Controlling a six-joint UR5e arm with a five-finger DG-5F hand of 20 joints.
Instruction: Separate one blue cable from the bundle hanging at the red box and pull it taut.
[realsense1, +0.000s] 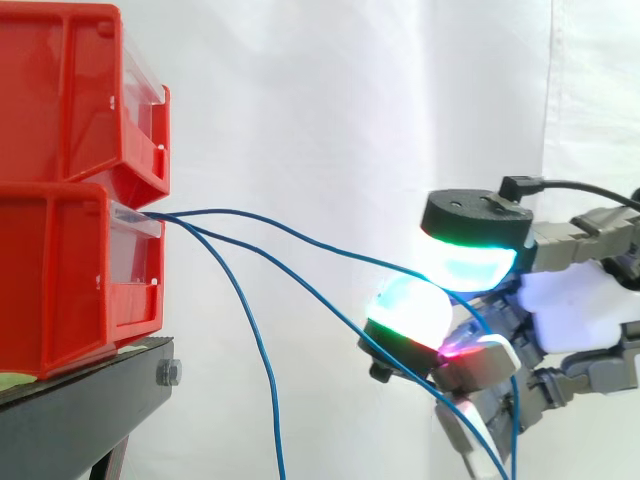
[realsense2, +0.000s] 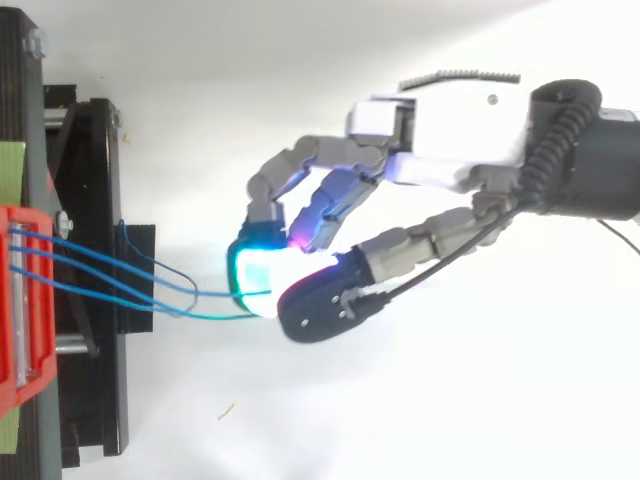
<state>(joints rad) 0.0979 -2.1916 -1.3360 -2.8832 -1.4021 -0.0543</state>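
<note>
A smooth white curtain (realsense1: 350, 100) hangs behind the lower red bin (realsense1: 50, 280). That bin is a shiny, hard plastic box with a clear front lip. Another red bin (realsense1: 60, 90) of the same shape sits right on top of it. Under it is a flat black stand (realsense1: 80, 410) with a bolt in its edge.

The hand (realsense2: 450, 130) is well off from the bin's open front, out past the stand. It has a white blocky palm and grey jointed fingers, and these are curled in. Its fat round pads (realsense1: 405, 315) glow green and white. The thumb pad (realsense1: 475, 235) is black on the back and glows blue-green.

Thin blue cables (realsense1: 185, 218) come out of the bin's front lip, close together. The top blue cable (realsense1: 240, 211) runs from the bin in a soft curve to the hand, where the thumb pad and a finger pad pinch it. A second one slopes down from the bin and passes under the pads. A third one droops down near the bin.
</note>
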